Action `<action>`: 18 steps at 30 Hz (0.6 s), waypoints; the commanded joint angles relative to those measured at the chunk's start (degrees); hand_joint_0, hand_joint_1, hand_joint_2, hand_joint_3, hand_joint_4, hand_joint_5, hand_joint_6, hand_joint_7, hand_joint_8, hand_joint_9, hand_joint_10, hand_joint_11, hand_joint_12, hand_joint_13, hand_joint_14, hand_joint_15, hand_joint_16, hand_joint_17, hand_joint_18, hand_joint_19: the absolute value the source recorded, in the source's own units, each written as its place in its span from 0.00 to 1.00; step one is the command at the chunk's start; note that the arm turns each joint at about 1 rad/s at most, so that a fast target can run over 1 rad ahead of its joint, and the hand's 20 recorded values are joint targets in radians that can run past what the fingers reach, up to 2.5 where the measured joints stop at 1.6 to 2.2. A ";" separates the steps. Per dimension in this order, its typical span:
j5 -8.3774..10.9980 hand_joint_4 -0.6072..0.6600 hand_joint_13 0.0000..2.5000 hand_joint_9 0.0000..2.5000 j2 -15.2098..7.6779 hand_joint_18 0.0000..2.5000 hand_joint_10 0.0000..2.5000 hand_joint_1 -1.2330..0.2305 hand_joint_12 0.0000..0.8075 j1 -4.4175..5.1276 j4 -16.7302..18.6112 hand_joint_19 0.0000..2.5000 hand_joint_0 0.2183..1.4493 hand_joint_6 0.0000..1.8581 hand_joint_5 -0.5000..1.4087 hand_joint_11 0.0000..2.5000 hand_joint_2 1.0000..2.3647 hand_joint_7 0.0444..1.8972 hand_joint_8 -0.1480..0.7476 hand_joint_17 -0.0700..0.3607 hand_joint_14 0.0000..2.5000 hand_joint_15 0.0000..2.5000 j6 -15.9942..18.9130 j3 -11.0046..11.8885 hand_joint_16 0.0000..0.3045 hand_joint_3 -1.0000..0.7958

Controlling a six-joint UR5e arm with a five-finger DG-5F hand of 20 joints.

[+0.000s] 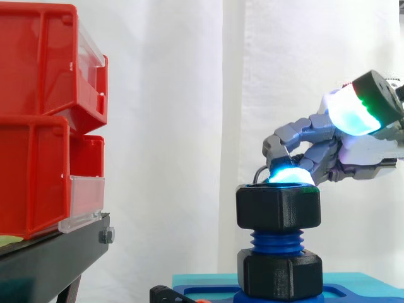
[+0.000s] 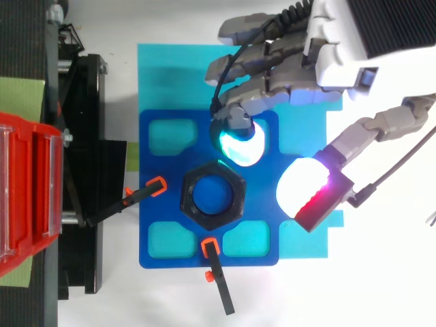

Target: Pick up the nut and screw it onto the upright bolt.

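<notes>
A black hex nut [image 1: 278,208] [image 2: 212,195] sits level on top of the upright blue bolt [image 1: 276,240], with several threads bare below it. A second black nut [image 1: 279,273] rests at the bolt's foot on the dark blue base plate [image 2: 157,204]. My hand [image 1: 328,151] [image 2: 286,75] hovers at the top nut's far right side. One cyan-glowing fingertip [image 2: 240,144] hangs just past the nut's edge; I cannot tell if it touches. The thumb's white pad [image 2: 304,189] stands well apart to the right. The fingers are loosely bent and hold nothing.
Red bins [image 1: 38,113] [image 2: 27,191] are stacked on a black stand [image 1: 50,252] at the left. The base plate lies on a cyan mat [image 2: 163,75], pinned by two black clamps with orange tips [image 2: 146,192] [image 2: 216,272].
</notes>
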 commanded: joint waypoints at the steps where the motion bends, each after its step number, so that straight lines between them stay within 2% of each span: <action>1: -0.09 0.61 0.22 0.34 0.00 0.12 0.00 0.66 0.35 -0.22 -0.66 0.00 0.23 0.27 0.28 0.00 0.00 0.66 0.40 0.34 0.00 0.00 -0.34 0.00 0.11 0.28; 9: -0.71 0.58 0.27 0.42 0.09 0.18 0.00 0.65 0.29 -0.57 -0.57 0.00 0.23 0.27 0.30 0.00 0.00 0.70 0.34 0.31 0.00 0.00 -0.25 0.35 0.09 0.28; 10: -1.15 0.57 0.27 0.43 0.09 0.19 0.00 0.66 0.29 -0.57 -0.74 0.00 0.23 0.27 0.30 0.00 0.00 0.70 0.33 0.31 0.00 0.00 -0.34 1.76 0.09 0.28; 15: -2.03 0.57 0.28 0.45 0.09 0.20 0.00 0.66 0.28 -0.75 -1.62 0.00 0.23 0.27 0.30 0.00 0.00 0.71 0.33 0.31 0.00 0.00 -0.25 3.43 0.09 0.28; 18: -2.38 0.61 0.28 0.43 0.09 0.19 0.00 0.68 0.31 -0.84 -2.94 0.00 0.22 0.27 0.28 0.00 0.00 0.69 0.39 0.32 0.00 0.00 -0.25 4.57 0.10 0.28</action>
